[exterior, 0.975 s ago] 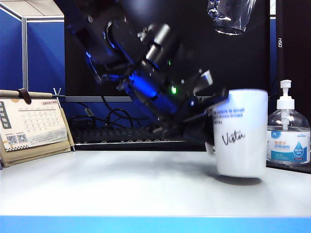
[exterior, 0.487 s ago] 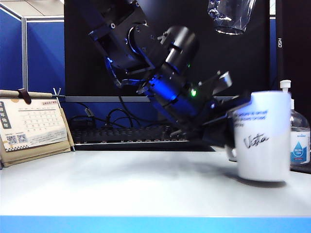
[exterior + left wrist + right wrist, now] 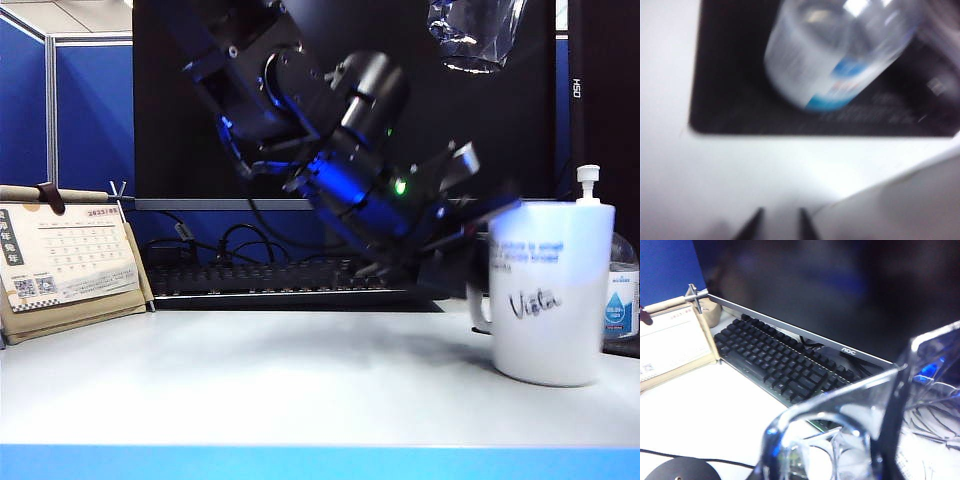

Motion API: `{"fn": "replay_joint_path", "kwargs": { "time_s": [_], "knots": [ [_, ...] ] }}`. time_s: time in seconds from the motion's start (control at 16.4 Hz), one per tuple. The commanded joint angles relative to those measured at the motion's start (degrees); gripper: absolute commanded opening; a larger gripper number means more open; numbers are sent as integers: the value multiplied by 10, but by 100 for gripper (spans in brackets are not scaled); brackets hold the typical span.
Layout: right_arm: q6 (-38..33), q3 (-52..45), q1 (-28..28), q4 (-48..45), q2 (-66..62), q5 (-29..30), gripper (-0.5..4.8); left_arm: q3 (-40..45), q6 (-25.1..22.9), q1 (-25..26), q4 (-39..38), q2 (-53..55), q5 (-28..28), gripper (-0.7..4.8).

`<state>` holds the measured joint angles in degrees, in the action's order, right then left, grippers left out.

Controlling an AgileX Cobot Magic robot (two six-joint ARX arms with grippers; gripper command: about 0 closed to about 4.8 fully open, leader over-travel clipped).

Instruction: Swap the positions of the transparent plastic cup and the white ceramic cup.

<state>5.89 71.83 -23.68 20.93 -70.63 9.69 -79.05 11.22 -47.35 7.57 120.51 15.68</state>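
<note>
The white ceramic cup stands upright on the table at the right, its "Vista" lettering facing the camera; a blurred stretch of its side shows in the left wrist view. My left gripper reaches across to the cup's handle side. Its two dark fingertips stand apart with the cup's handle still between them, and the cup lies beside them. The transparent plastic cup fills the right wrist view close up, held in my right gripper, whose fingers are hidden behind it. In the exterior view the same transparent cup hangs high above the table.
A clear pump sanitizer bottle stands just behind the white cup on a black mat. A black keyboard and a monitor run along the back. A desk calendar stands at the left. A dark mouse lies nearby.
The left arm carried the white cup to the right and lowered it; it now stands upright on the table. The left fingers have parted.
</note>
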Motion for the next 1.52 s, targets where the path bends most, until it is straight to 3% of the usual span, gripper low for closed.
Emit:
{"fn": "replay_joint_path", "kwargs": {
  "time_s": [0.06, 0.18, 0.24, 0.3, 0.61, 0.97, 1.22, 1.52],
  "knots": [
    [4, 5, 0, -15, 3, 7, -6, -3, 0, 0, -5, -5, 17, 130],
    [3, 5, 0, -15, 3, 9, -6, -3, -1, 0, -28, -6, 26, 147],
    [3, 5, 0, -15, 3, 9, -6, -3, -3, 0, -48, -8, 25, 209],
    [3, 5, 0, -15, 3, 10, -6, -3, -10, 0, -65, -8, 23, 237],
    [-3, 5, 0, -14, 3, 21, -7, -3, -31, 2, -108, -8, 8, 242],
    [-12, 5, 0, -15, 2, 26, -6, -3, -82, 38, -237, -41, -30, 289],
    [-50, 5, -2, -44, -23, 104, -6, 4, -129, 106, -360, -123, -55, 319],
    [-62, 5, -59, -75, -90, 110, -6, 102, -129, 247, -364, -304, -94, 320]
  ]
}}
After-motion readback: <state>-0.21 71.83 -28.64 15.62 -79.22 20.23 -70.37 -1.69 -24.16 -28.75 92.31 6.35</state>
